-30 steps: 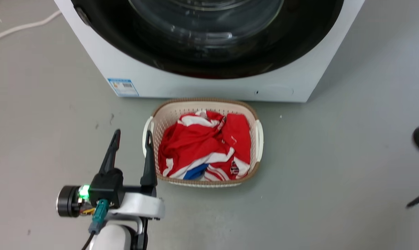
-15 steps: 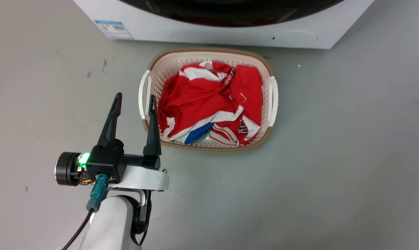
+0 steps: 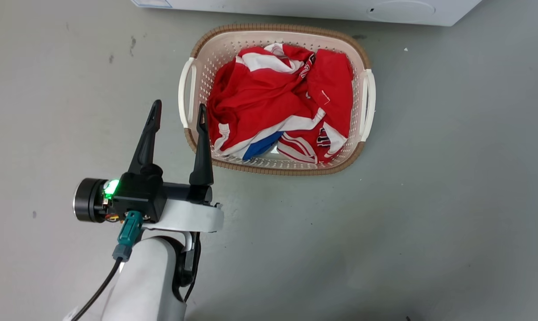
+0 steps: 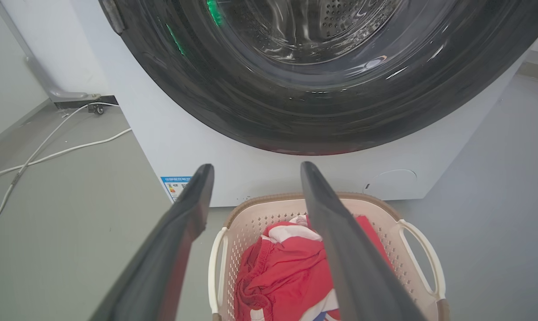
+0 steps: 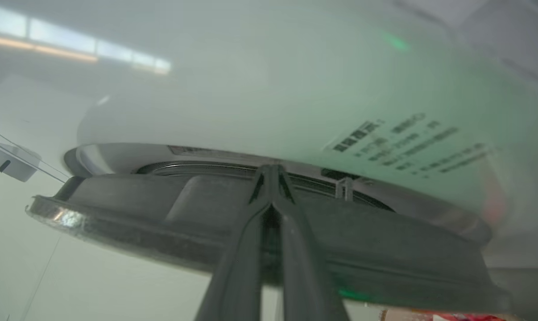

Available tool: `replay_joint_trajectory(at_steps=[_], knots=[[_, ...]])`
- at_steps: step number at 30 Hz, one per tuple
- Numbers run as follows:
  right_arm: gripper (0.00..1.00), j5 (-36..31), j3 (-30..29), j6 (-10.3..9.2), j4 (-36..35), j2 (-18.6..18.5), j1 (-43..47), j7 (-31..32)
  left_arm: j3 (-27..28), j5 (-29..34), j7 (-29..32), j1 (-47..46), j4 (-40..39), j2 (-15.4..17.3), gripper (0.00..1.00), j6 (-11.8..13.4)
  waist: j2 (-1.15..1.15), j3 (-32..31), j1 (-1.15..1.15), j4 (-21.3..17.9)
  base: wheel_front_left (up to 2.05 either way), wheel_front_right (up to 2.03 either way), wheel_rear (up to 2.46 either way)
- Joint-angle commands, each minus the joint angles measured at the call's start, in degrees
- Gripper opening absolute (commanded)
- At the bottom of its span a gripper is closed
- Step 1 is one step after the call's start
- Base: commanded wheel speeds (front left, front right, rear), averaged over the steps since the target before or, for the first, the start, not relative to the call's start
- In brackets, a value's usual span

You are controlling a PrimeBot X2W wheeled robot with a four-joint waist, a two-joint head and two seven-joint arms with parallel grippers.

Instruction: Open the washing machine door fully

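Grey floor (image 3: pixel 429 178) is carrying a white washing machine (image 4: pixel 260 174), with a perforated cream laundry basket (image 3: pixel 275 167) sitting just in front of the machine's lower edge. Crumpled red, white and blue clothes (image 3: pixel 269 102) are lying inside the basket. The washing machine door (image 4: pixel 233 102), a glossy black ring spanning nearly the machine's width, is facing the left wrist camera, and its clear glass bowl (image 4: pixel 304 26) is bulging from the centre with the perforated drum showing behind it. A blue label (image 4: pixel 174 186) is sticking to the lower left corner of the machine's front, and a white cable (image 4: pixel 50 156) is trailing across the floor to the machine's left. In the head view the left gripper (image 3: pixel 179 107) is hovering above the floor beside the basket's left handle, its two dark fingers spread wide apart and holding nothing. In the right wrist view the door is appearing edge-on as a thick grey disc, with a silver ring and the white machine front behind it. The right gripper (image 5: pixel 272 171) is lying across that disc with its fingers (image 5: pixel 237 267) pressed together, tips meeting at the seam between door and machine front; whether they are pinching any part of the door cannot be told.
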Motion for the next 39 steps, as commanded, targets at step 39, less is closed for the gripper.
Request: replay_joint_trajectory(at_steps=[39], knots=[[0.0, 2.1, 13.9, 0.08, -21.8, 4.4, 30.5, 18.4, 2.6, 1.6, -0.2, 5.8, 2.2, 0.0, 1.0, -0.8, 0.0, -13.1, -0.01, -3.5, 0.0, 0.0, 0.0]])
